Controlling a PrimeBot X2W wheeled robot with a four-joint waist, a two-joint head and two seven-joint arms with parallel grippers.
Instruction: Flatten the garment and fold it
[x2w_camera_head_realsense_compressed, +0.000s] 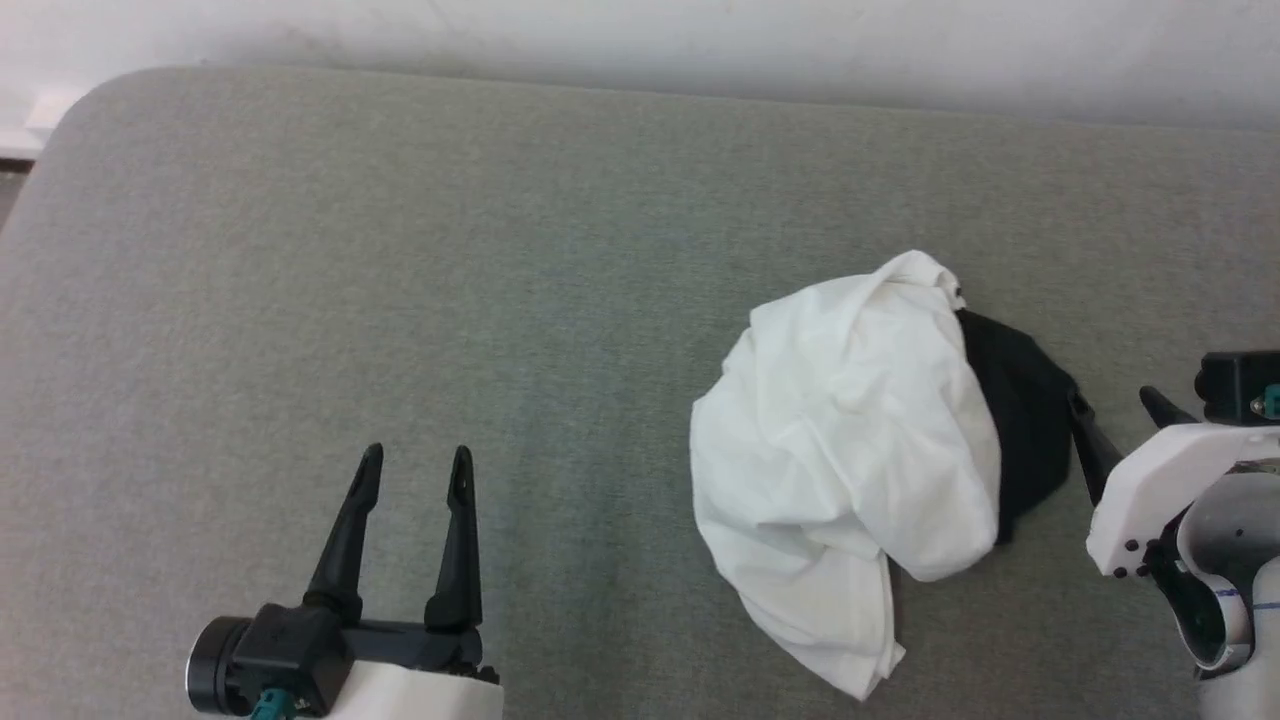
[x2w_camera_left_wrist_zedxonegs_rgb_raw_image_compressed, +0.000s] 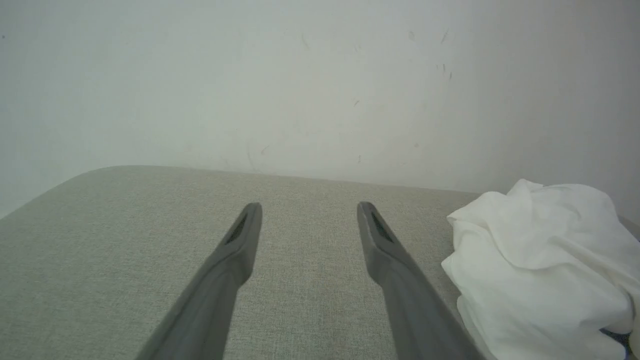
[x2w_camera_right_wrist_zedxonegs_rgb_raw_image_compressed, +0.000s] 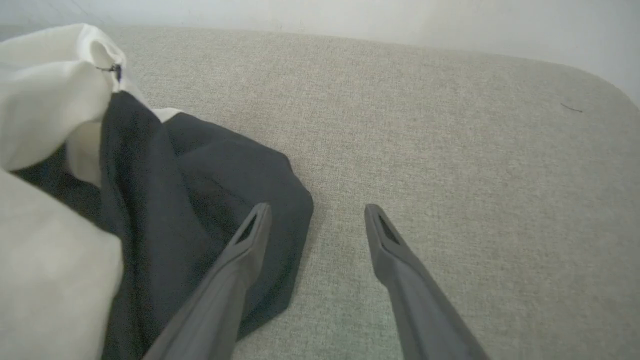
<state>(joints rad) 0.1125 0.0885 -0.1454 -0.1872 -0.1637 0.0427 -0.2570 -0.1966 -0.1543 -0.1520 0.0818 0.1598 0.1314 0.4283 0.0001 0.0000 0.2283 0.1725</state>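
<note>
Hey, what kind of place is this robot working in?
Probably a plain indoor room set up for folding clothes: a grey fabric-covered surface with a rounded corner, against a bare scuffed white wall, with a crumpled garment on it.

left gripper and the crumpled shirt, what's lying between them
Nothing: the head view shows a bare stretch of grey padded surface between the left gripper and the shirt.

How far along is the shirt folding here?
Done: nothing yet; the shirt lies crumpled in a heap on the grey surface. In hand: nothing; the left gripper and right gripper are open and empty, the right one beside the shirt's black part. Left: spreading it flat, then every fold.
</note>
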